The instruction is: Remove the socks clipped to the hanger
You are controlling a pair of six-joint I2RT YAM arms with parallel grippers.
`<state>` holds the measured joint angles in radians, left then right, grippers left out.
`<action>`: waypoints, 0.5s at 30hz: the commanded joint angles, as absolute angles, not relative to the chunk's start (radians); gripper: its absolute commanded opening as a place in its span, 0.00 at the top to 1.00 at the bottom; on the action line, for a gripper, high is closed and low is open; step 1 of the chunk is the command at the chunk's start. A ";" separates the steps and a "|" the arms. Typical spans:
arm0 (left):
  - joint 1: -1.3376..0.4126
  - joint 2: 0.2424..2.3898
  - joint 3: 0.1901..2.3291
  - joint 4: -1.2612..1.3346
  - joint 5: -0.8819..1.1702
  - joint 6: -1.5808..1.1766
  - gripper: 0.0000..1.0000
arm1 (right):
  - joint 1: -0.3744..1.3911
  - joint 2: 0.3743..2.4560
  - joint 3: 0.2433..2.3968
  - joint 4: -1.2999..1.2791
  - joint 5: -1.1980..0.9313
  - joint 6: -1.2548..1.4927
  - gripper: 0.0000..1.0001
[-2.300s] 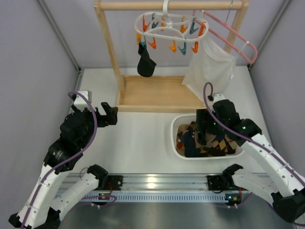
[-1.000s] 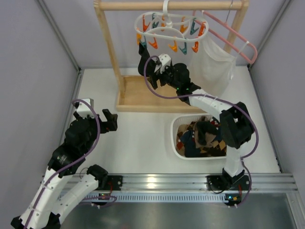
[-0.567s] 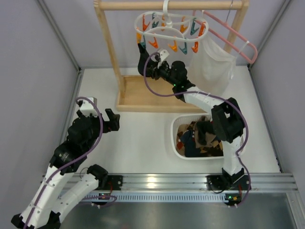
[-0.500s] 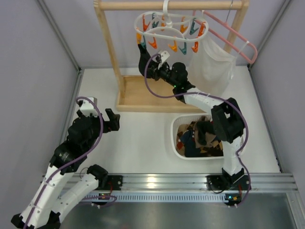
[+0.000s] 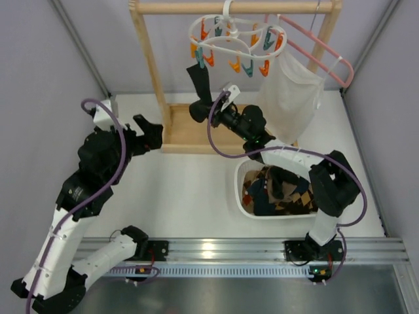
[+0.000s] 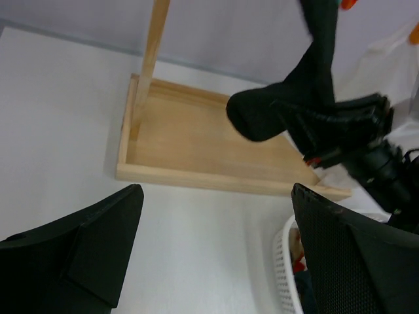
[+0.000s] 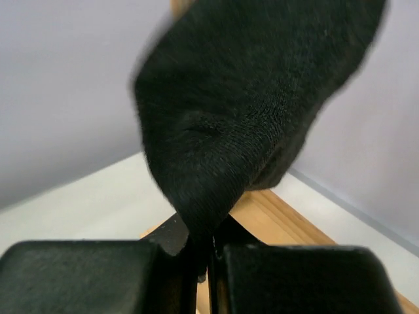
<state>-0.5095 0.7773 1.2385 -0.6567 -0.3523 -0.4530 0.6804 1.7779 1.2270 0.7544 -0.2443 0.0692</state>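
Observation:
A single black sock (image 5: 198,84) hangs stretched from a clip of the white ring hanger (image 5: 230,40), which dangles orange and teal clips from the wooden rack's top bar. My right gripper (image 5: 208,111) is shut on the sock's lower end (image 7: 222,137), pulling it down and toward the basket; the same sock (image 6: 288,104) shows in the left wrist view with the right arm behind it. The hanger tilts to the left. My left gripper (image 5: 149,135) is open with nothing between its fingers (image 6: 85,255), left of the rack's base.
The wooden rack (image 5: 152,72) has a tray base (image 5: 216,131). A pink wire hanger (image 5: 324,55) carries a white mesh bag (image 5: 291,91) at the right. A white basket (image 5: 243,199) in front holds several socks, some argyle.
My right gripper closed on the black sock and pulled it down and forward, stretching it and tilting the hanger. The left arm rose and swung toward the rack.

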 commanded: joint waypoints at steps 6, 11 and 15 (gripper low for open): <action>-0.505 1.248 1.853 -0.614 -0.270 -0.462 0.02 | 0.839 1.591 1.161 0.703 -0.021 0.009 1.00; -0.505 1.507 2.155 -0.612 -0.230 -0.374 0.02 | 0.865 1.551 1.140 0.655 -0.035 0.024 1.00; -0.505 1.589 2.249 -0.612 -0.129 -0.368 0.02 | 0.862 1.505 1.106 0.644 -0.051 0.049 1.00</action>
